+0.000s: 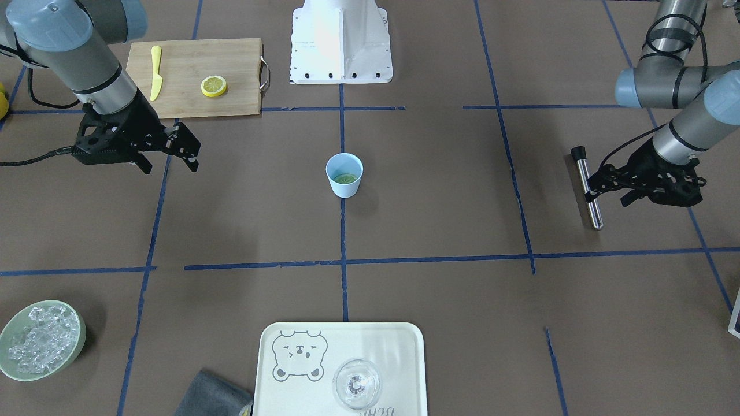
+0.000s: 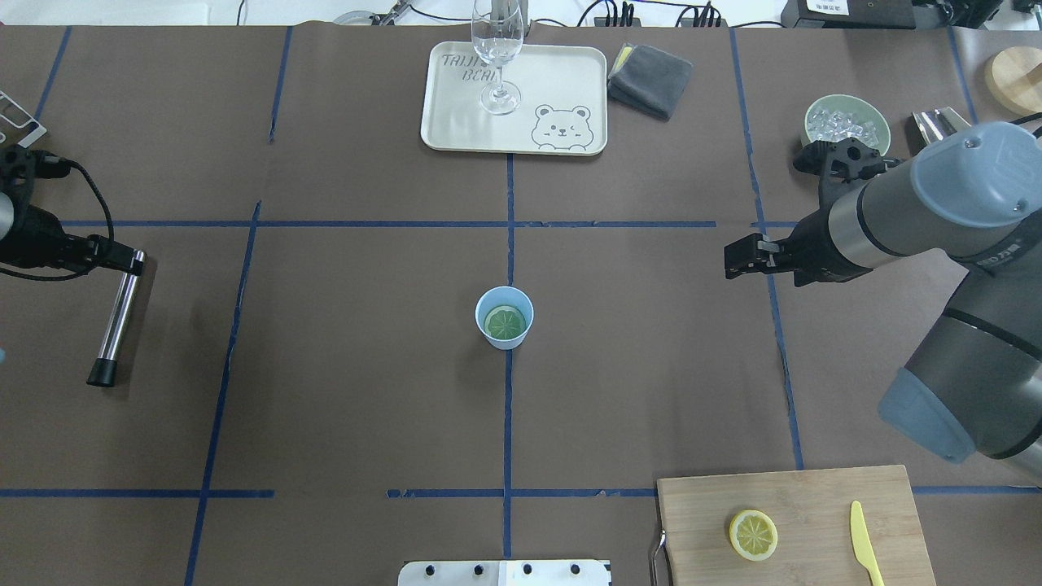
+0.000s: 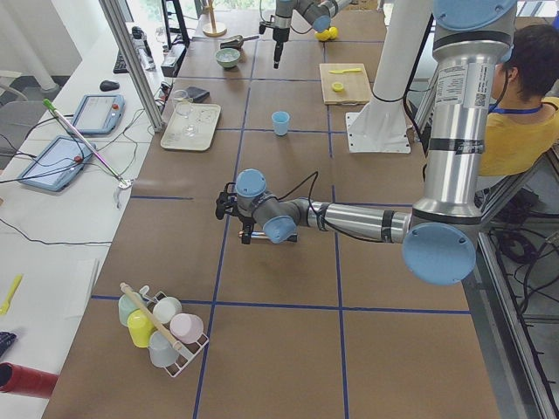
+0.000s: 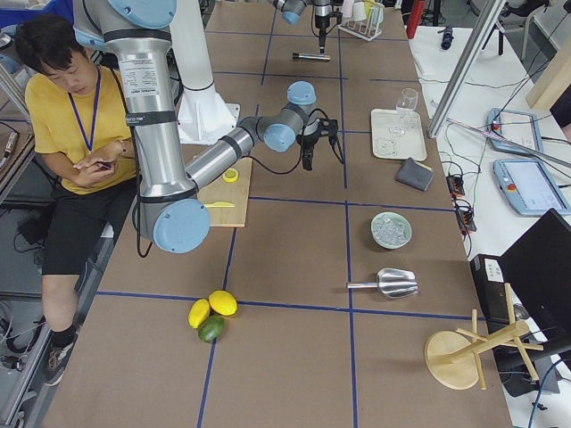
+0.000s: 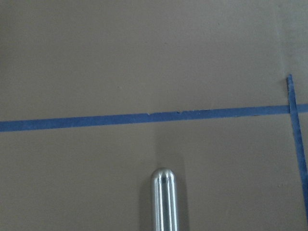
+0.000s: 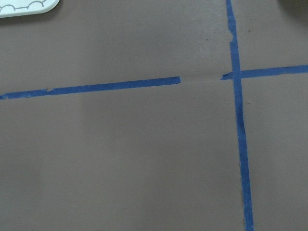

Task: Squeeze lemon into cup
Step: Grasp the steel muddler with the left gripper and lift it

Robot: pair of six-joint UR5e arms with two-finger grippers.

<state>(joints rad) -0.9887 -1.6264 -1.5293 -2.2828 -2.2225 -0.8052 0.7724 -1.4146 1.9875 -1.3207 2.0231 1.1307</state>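
Slice (image 2: 752,535) and knife (image 2: 861,537) on cutting board (image 2: 814,500), nearer the robot than the right fingers (image 1: 188,151), those spread and empty. Farther out, lime slice flat inside cup (image 2: 506,342), midway between both pairs, well apart from each. Spread too, left fingers (image 1: 592,186) at silver end of metal rod (image 2: 118,321) on worktop (image 2: 326,391). Farthest, glass (image 2: 496,45) on tray (image 2: 456,122).

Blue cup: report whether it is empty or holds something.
Not empty. The cup stands upright, and a lime slice lies flat inside it, visible through its mouth from overhead.
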